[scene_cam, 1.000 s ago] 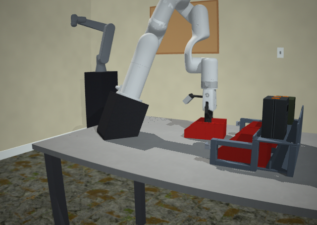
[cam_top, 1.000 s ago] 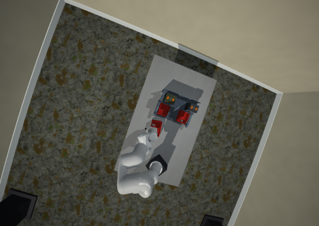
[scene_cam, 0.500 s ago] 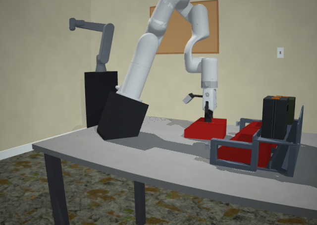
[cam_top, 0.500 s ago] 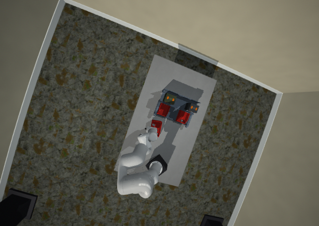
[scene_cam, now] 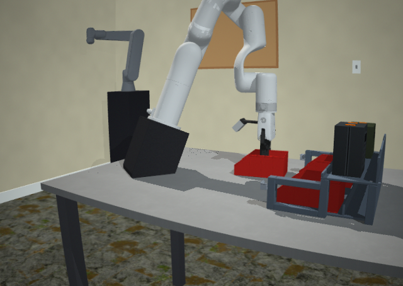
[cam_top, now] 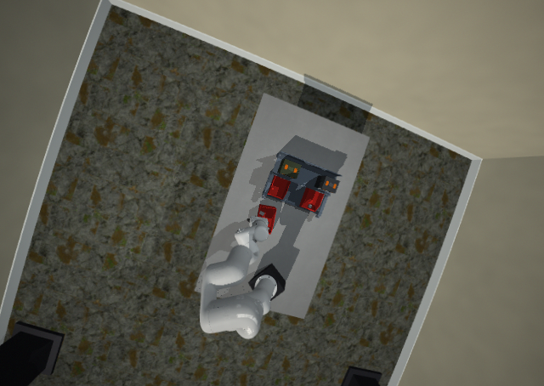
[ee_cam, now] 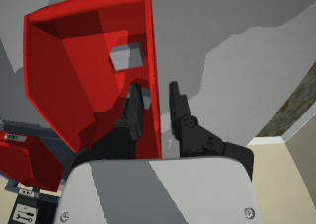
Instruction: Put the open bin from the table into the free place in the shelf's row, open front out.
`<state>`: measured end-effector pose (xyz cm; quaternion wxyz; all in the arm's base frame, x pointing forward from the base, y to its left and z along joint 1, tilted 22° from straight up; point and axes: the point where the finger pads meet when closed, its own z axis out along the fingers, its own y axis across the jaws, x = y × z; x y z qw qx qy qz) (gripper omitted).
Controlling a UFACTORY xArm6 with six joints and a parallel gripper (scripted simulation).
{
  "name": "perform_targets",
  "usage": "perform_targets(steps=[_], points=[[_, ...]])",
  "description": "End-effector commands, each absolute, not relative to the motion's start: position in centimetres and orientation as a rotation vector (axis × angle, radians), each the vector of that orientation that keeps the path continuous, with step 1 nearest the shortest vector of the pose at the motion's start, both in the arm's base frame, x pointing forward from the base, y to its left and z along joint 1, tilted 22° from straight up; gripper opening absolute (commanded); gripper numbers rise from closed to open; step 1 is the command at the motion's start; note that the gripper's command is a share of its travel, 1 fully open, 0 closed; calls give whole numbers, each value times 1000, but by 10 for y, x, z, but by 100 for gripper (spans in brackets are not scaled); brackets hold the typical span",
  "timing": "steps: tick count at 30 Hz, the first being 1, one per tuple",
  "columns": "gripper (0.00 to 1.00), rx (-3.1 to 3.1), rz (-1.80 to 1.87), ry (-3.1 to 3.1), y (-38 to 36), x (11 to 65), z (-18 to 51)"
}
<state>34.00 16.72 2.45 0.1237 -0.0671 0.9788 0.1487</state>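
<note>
The open red bin (cam_top: 271, 215) (scene_cam: 260, 171) (ee_cam: 74, 81) stands level on the table before the shelf, its low front toward the robot base and its tall rear toward the shelf. Grey parts (ee_cam: 126, 57) lie in it. My gripper (scene_cam: 264, 152) (ee_cam: 155, 94) points down and is partly open. One finger is inside the bin and one outside, with a side wall between them and gaps visible on both sides. The blue-grey shelf (cam_top: 296, 194) (scene_cam: 322, 194) holds a left red bin (cam_top: 278, 187) and a right red bin (cam_top: 312, 199), with a free place between them.
An olive case (cam_top: 290, 167) (scene_cam: 371, 140) and a black case (cam_top: 330, 184) (scene_cam: 341, 146) stand above the rear of the shelf, behind the bins. The shelf has raised side frames and a tall back. A second arm on a black pedestal (scene_cam: 128, 123) stands beyond the table.
</note>
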Motion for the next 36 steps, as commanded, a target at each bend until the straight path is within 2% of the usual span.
perform_targets(steps=[1, 8, 9, 36], points=[[28, -195, 434, 2852, 167, 341, 25], [28, -195, 434, 2852, 167, 341, 25], [0, -195, 434, 2852, 167, 341, 25], [0, -195, 434, 2852, 167, 341, 25]])
